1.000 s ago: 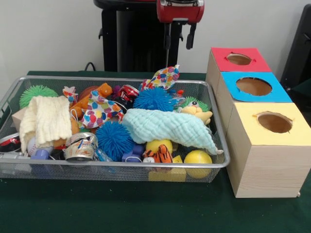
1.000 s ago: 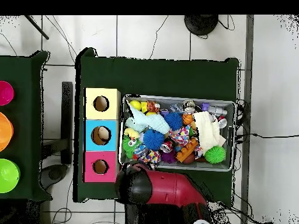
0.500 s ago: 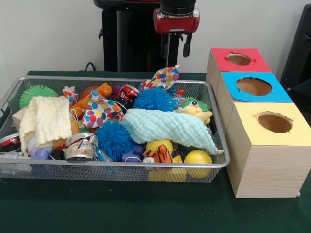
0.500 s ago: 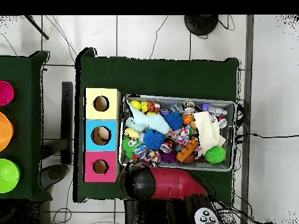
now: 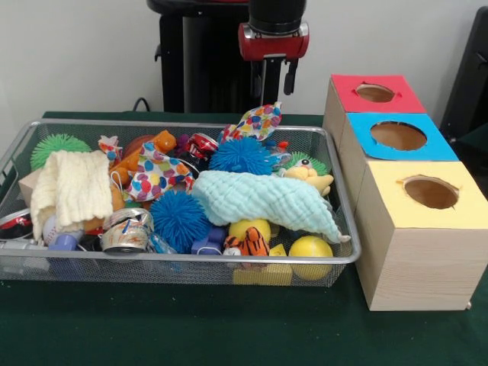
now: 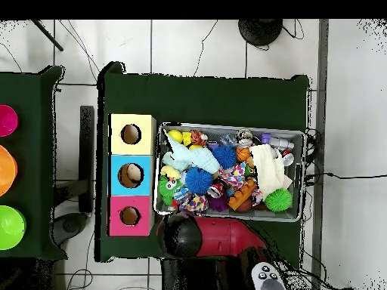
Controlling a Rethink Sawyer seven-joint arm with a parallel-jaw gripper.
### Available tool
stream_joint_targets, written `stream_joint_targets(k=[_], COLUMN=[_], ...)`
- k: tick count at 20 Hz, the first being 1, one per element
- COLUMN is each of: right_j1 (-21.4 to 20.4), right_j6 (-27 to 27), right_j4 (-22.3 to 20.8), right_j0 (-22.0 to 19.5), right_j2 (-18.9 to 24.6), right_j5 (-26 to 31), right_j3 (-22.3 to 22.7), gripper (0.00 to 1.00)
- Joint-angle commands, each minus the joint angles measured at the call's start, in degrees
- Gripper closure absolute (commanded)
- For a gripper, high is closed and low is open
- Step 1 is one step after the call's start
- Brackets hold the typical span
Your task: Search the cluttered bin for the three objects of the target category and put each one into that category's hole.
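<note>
Your gripper [image 5: 275,79] sits at the top center of the front view, hanging above the far rim of the wire bin [image 5: 191,262] and not touching anything. Its two dark fingers [image 5: 290,76] point straight down with a wide gap between them and nothing held. In the overhead view you only get the arm's black and red bulk [image 6: 181,236] at the bottom center, just below the bin's lower edge, so the fingers are hidden there.

The bin fills the left and middle of the front view and it's packed. You've got two blue spiky balls, one near the back [image 5: 241,155] and one toward the front [image 5: 179,219], a green spiky ball [image 5: 58,145] in the back left corner, a light blue cloth [image 5: 267,200] draped across the middle, a cream knit cloth [image 5: 73,187] on the left, a polka-dot fabric piece [image 5: 257,121] sticking up at the back, and a yellow ball [image 5: 310,249] in the front right corner.

Three boxes stand just beside the bin on the right, each with a round hole on top: red [image 5: 375,93] farthest back, blue [image 5: 398,136] in the middle, yellow [image 5: 431,192] nearest.
</note>
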Motion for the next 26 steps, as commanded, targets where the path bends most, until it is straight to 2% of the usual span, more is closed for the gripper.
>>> stream_joint_targets(k=[1,6,14,21,26], right_j1=[3.93,3.56,5.69,5.83,3.50], right_j6=[1.58,1.86,1.79,-0.03,0.03], right_j4=[-2.97,-3.48,-4.58,-4.74,-3.79], right_j0=[-2.25,-2.24,-2.83,-4.46,-4.89], right_j2=[5.43,5.68,5.99,7.81,7.98], right_j5=[-4.39,-3.96,-4.04,-0.89,3.05], right_j3=[-6.54,-6.54,-8.26,-10.30,-11.42], gripper=[0.00,0.00,0.00,0.00,0.00])
